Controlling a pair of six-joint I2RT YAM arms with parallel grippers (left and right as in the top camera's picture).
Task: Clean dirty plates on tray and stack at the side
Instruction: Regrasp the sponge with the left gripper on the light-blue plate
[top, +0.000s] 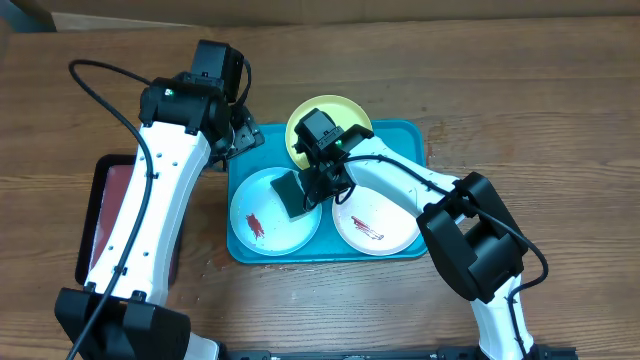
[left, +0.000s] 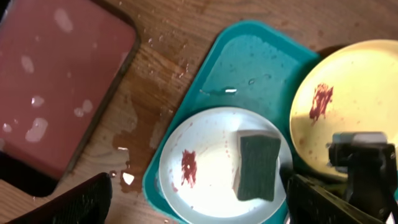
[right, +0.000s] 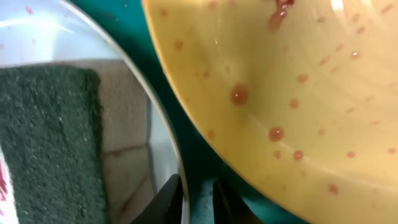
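All three plates (top: 380, 228) sit dirty on the tray (top: 405, 135), so wiping is only starting, I think; the left tool (top: 242, 132) is spread, the right tool (top: 322, 183) I cannot tell, and it next must pinch the sponge (top: 293, 193) lying on the blue plate (top: 262, 228).

my left gripper (top: 242, 132) hangs with its fingers spread wide, my right gripper (right: 198, 200) sits low, fingers nearly together
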